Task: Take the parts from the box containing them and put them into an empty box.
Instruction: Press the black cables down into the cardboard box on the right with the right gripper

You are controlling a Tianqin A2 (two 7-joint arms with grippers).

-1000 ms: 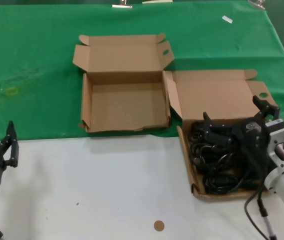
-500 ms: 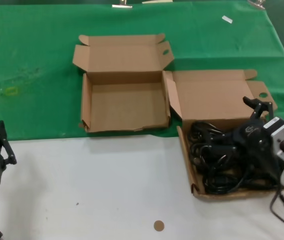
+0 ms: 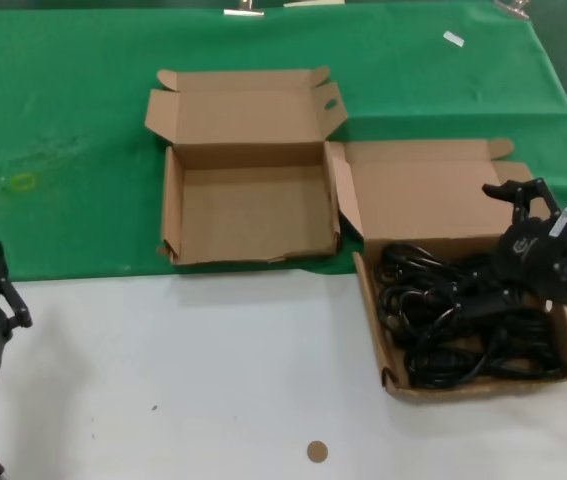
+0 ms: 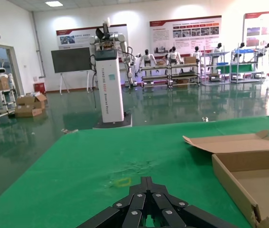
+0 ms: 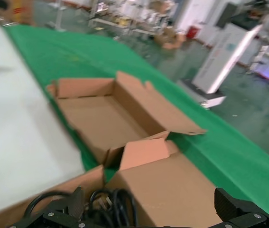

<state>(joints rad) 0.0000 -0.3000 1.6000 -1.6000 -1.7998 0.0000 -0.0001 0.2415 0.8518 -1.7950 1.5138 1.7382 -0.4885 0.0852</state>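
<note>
The surface [image 3: 213,370] is white on its near part, with a green cloth [image 3: 73,120] over the far part. The empty box [image 3: 248,215] lies on the cloth. Just right of it, the box of cords [image 3: 388,375] straddles the cloth's edge. A small brown disc [image 3: 317,451] lies near the front.

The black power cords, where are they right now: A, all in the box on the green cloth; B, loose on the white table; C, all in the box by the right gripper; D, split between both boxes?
C: the power cords all lie in the box by the open right gripper; the other box is bare.
</note>
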